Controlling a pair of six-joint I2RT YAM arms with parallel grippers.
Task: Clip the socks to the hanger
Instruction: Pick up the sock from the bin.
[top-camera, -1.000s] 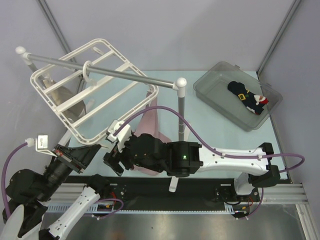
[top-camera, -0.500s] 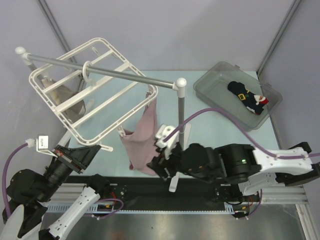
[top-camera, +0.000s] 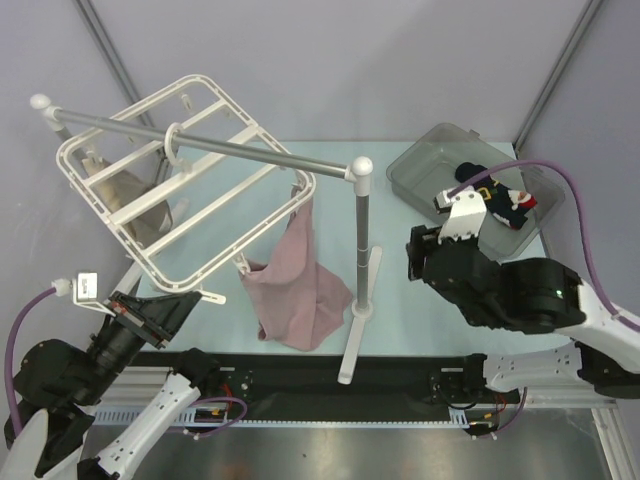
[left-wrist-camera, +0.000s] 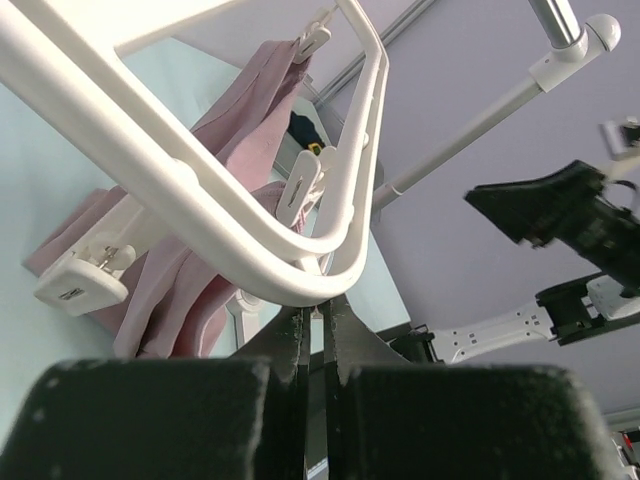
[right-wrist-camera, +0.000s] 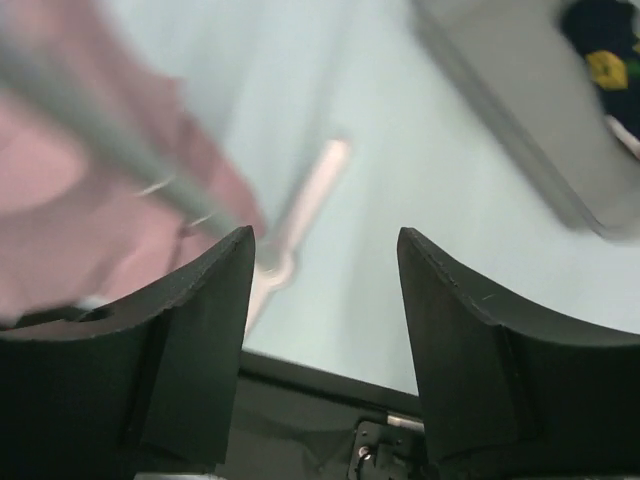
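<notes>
The socks (top-camera: 492, 195), dark with a yellow band and red-and-white patches, lie in a clear bin (top-camera: 425, 170) at the back right. They also show at the top right of the right wrist view (right-wrist-camera: 605, 45). The white hanger (top-camera: 150, 262) hangs tilted from a silver rail (top-camera: 250, 152). My left gripper (top-camera: 190, 300) is shut on the hanger's near corner (left-wrist-camera: 250, 250), with the jaws (left-wrist-camera: 318, 305) pressed under the rim. My right gripper (top-camera: 413, 255) is open and empty, above the table beside the bin's near side (right-wrist-camera: 325, 240).
A pink cloth (top-camera: 300, 285) hangs from a clip at the hanger's right corner. A beige cloth (top-camera: 130, 195) hangs under the hanger's left side. The rail stand's post (top-camera: 362, 240) and foot (top-camera: 352, 335) stand between the arms.
My right arm has swung from the hanger's near corner across to the right, toward the bin. The pink cloth now hangs free. The left arm has not moved.
</notes>
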